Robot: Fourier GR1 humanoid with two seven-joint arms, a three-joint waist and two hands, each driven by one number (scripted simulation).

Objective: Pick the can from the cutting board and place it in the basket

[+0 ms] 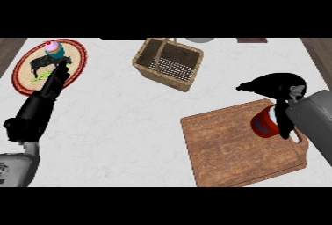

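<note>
I'm looking steeply down from the head at the counter, forearms entering from the left and right edges; it's my only view.

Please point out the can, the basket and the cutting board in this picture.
can (262, 124), head view, on its red side wall.
basket (148, 66), head view, on its woven left wall.
cutting board (233, 154), head view, on the bare wood near its middle.
</note>
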